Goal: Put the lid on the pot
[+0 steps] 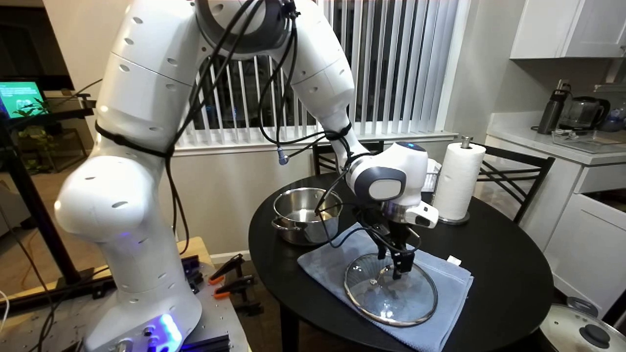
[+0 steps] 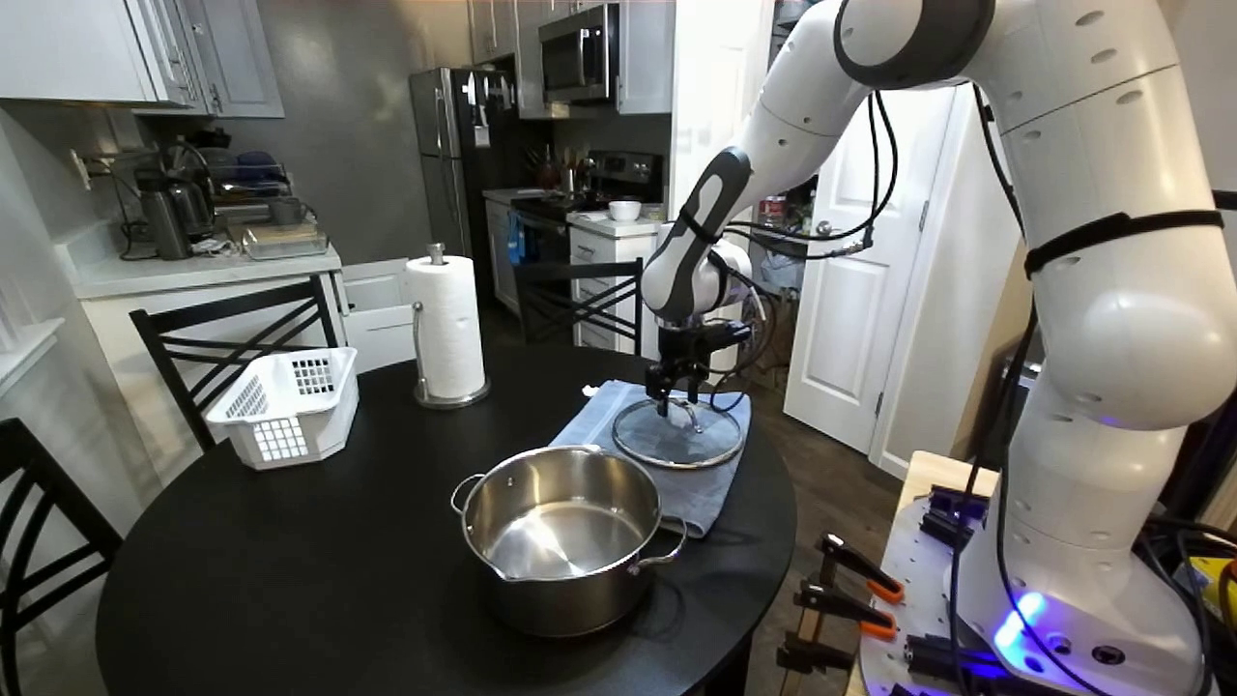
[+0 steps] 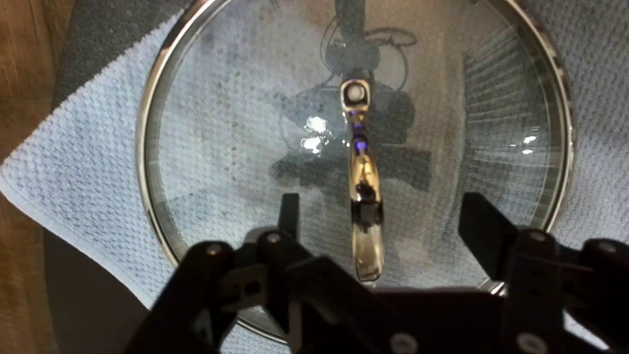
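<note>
Wrist view: 2 black fingers (image 3: 484, 228) stand apart, with the arched metal handle (image 3: 365, 184) of the glass lid (image 3: 231, 196) showing between them, a gap on each side; cannot tell whether they touch the glass. Lid lies flat on a folded blue cloth (image 1: 452, 288). Both exterior views: cloth rests on a round black surface (image 1: 508, 278); steel pot (image 2: 560, 522) stands upright just beside the cloth, open-topped. Farther out on the surface, a paper roll (image 2: 449, 329) upright and a white slotted basket (image 2: 319, 420)
</note>
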{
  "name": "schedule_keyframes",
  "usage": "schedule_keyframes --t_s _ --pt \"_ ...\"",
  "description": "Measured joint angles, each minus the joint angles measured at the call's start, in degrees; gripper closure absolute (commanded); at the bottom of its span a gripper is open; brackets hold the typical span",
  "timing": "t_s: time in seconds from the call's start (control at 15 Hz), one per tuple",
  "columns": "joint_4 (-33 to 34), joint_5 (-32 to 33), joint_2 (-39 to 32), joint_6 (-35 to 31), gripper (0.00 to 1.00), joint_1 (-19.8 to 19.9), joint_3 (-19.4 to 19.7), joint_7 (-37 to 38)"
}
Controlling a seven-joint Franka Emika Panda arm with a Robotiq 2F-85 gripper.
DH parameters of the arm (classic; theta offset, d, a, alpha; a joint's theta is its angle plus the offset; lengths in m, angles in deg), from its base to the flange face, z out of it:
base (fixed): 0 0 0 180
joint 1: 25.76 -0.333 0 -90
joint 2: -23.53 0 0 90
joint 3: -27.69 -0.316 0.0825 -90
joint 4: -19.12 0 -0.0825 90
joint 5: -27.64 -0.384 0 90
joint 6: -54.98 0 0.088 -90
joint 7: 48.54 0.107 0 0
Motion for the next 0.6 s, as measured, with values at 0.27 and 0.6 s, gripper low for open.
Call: schedule_keyframes --t_s 0.27,0.6 --pt "0.08 0.01 0.00 1.13 0.73 0.04 0.26 0.00" --pt "0.15 0.69 0.05 1.57 0.97 0.03 0.73 0.00"
